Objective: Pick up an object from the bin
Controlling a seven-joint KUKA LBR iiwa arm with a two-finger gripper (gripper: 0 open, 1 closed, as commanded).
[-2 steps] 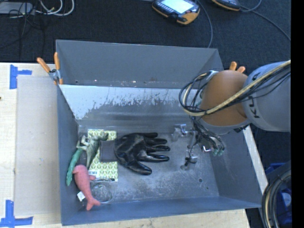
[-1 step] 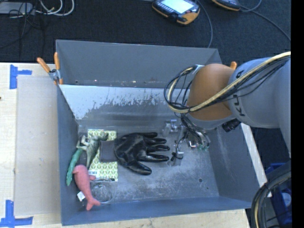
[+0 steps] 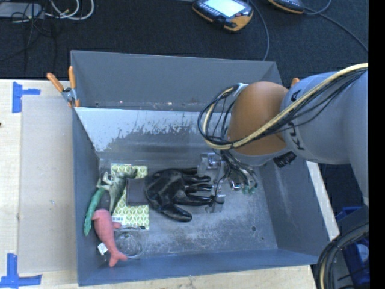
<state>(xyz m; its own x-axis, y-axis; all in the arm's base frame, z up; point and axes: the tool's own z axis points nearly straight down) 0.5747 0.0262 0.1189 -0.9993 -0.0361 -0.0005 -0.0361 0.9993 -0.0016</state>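
A black rubber glove lies in the middle of the bin floor, its finger ends pointing right. My gripper is down at those finger ends. It is open, with one fingertip above the glove's fingers and the other below them, so the glove's tips lie between the two. Whether the fingertips touch the glove I cannot tell.
At the bin's left lie a green patterned packet with a black square on it, a green toy lizard, a pink toy fish and a clear plastic piece. The orange-covered wrist and cables hang over the right side.
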